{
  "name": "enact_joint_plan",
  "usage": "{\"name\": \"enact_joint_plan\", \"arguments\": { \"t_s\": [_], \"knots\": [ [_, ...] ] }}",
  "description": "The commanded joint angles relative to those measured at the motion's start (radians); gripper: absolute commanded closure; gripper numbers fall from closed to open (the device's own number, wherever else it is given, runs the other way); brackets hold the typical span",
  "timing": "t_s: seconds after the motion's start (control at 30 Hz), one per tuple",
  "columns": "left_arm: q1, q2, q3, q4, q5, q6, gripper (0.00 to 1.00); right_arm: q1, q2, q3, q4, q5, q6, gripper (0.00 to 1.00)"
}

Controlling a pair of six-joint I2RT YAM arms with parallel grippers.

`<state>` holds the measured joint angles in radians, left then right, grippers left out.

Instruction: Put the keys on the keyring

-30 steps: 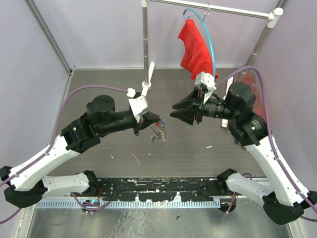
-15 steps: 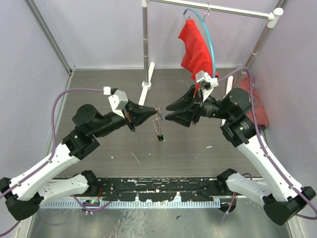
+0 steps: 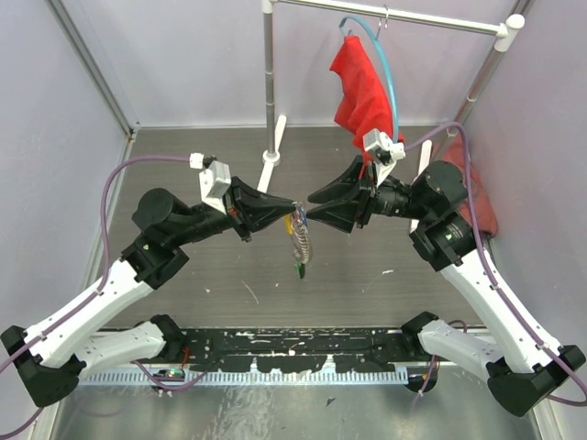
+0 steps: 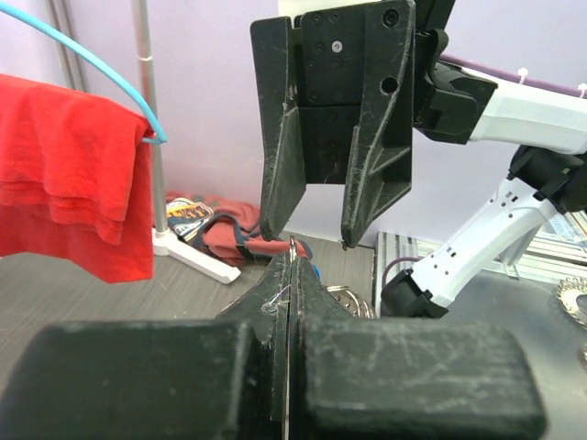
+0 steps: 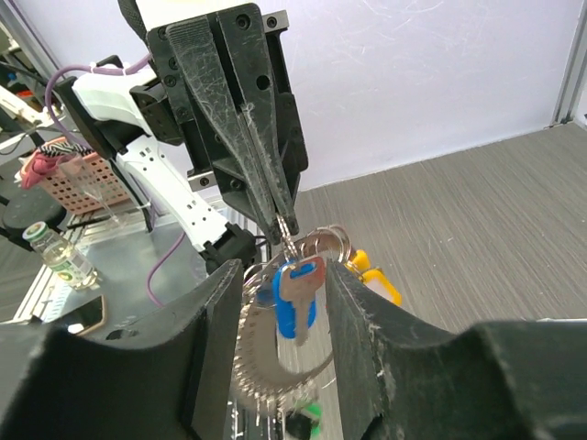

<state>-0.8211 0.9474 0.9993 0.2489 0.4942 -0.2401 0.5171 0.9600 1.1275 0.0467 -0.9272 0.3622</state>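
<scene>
My left gripper (image 3: 292,208) is shut on the top of the keyring (image 3: 298,240), which hangs below its tips in mid-air over the table. In the right wrist view the grey loop (image 5: 261,367) carries a blue-headed key (image 5: 295,295), yellow tags (image 5: 378,278) and a green and black piece (image 5: 307,420). An orange-red key head shows. My right gripper (image 3: 309,206) is open and faces the left one tip to tip. Its fingers (image 5: 215,339) stand either side of the hanging blue key without touching it. In the left wrist view my shut fingertips (image 4: 292,252) pinch thin metal, with the open right gripper (image 4: 310,240) just beyond.
A red cloth (image 3: 359,87) hangs on a light-blue hanger hoop (image 3: 389,69) from the rack bar at the back. The rack pole (image 3: 268,82) stands behind the grippers. A red bundle (image 3: 479,197) lies at the right wall. A dark rail (image 3: 303,346) runs along the near edge.
My left gripper rose a little and turned about its own axis, still facing the right one, with the keys hanging from it. The right gripper moved in around the keys.
</scene>
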Motion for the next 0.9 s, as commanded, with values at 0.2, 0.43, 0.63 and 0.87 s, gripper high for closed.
{"name": "enact_joint_plan", "arguments": {
  "t_s": [0.2,0.43,0.63,0.87],
  "knots": [
    [0.007,0.013,0.043,0.077,0.084,-0.024,1.00,0.003,-0.013,0.038,0.032,-0.031,-0.015,0.60],
    [0.007,0.017,0.049,0.075,0.095,-0.025,1.00,0.004,-0.005,0.041,0.031,-0.062,-0.014,0.70],
    [0.008,0.026,0.057,0.072,0.102,-0.030,1.00,0.003,0.003,0.044,0.031,-0.090,-0.010,0.74],
    [0.008,0.035,0.067,0.076,0.112,-0.033,1.00,0.003,0.007,0.045,0.035,-0.101,-0.008,0.81]
  ]
}}
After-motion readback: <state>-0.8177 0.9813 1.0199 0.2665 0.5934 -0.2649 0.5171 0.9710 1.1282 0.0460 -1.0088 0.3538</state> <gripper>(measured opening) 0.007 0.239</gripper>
